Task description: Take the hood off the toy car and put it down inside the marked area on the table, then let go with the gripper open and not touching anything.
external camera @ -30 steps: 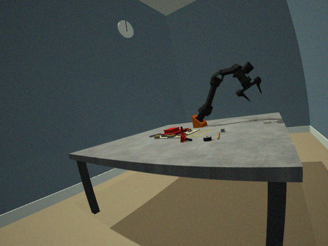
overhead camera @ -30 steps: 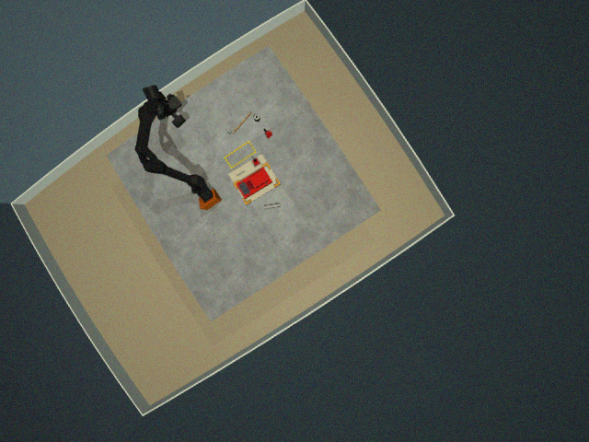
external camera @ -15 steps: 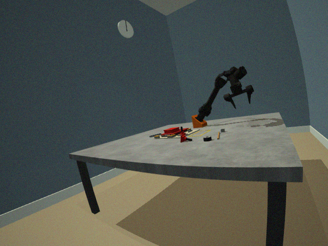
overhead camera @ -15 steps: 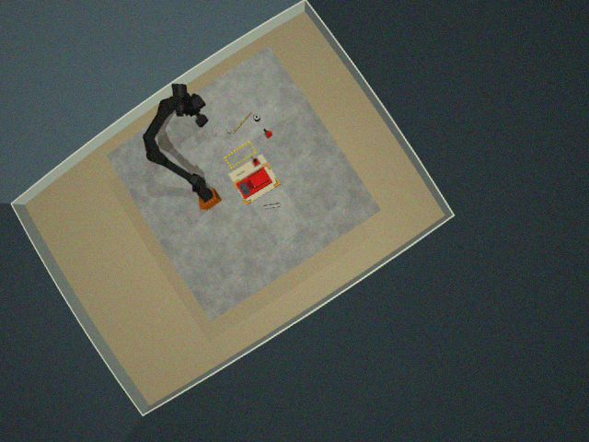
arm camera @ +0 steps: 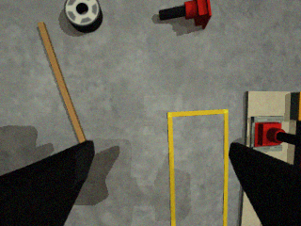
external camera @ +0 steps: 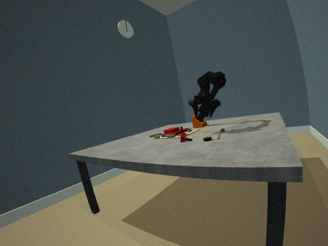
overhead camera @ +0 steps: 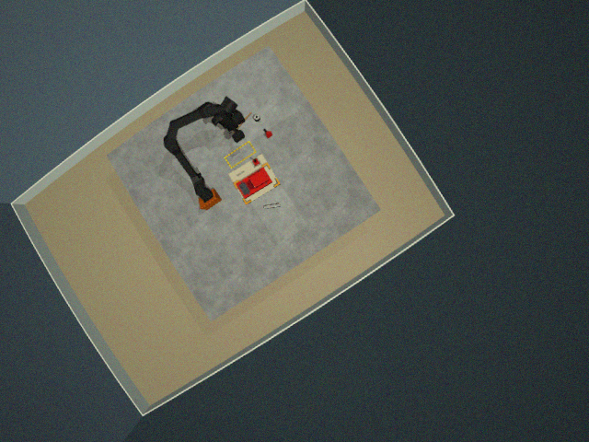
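Note:
The toy car (overhead camera: 260, 178) (external camera: 171, 130) is red, with a raised red block, and sits on a cream board. I cannot tell which red part is the hood. The marked area, a yellow outline (arm camera: 171, 165), lies on the table beside the board; it also shows in the top view. My gripper (external camera: 203, 116) (arm camera: 161, 148) is open and empty, high above the table. In the wrist view the marked area shows between the fingers, nearer the right one. The car's body is out of the wrist view.
The cream board (arm camera: 265, 101) carries an upright red piece (arm camera: 267, 134) with a black rod. A wooden stick (arm camera: 61, 82), a black-and-white wheel (arm camera: 83, 16) (overhead camera: 257, 115) and a loose red piece (arm camera: 199, 10) (overhead camera: 268, 133) lie past the marked area. Thin rods (overhead camera: 271, 205) lie on the table beside the board.

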`<state>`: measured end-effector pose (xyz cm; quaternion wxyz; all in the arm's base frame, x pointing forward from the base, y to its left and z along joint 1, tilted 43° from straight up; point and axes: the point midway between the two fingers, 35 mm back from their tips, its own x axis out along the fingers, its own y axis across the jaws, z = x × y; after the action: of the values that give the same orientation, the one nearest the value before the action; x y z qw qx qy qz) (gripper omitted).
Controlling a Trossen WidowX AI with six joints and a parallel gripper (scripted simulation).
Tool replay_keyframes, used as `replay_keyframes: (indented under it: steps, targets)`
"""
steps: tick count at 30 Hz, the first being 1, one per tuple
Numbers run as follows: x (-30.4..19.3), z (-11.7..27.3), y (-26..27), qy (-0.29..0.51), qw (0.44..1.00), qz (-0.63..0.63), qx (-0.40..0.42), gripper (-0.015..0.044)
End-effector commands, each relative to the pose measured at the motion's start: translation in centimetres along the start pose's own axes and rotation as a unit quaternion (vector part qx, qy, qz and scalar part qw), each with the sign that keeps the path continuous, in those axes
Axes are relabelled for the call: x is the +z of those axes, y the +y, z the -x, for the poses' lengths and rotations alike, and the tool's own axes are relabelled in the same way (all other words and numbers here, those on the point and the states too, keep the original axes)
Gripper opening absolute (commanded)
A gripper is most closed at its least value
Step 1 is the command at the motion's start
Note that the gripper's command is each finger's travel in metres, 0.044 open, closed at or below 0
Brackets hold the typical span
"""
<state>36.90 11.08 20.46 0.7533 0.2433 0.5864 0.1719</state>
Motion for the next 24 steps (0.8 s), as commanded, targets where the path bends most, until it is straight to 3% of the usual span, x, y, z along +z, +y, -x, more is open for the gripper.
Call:
replay_keyframes:
  steps: [1,8,16,24]
  targets:
    - [0.6,-1.0,-4.9,0.022,0.999,-0.007,-0.022,0.0440]
    - [0.6,-2.3,-15.7,0.080,0.996,-0.005,-0.024,0.0440]
    - [-3.6,-2.8,-27.3,0.128,0.991,-0.001,0.045,0.0440]
    - [-4.7,-2.8,-28.6,0.130,0.989,0.000,0.063,0.0440]
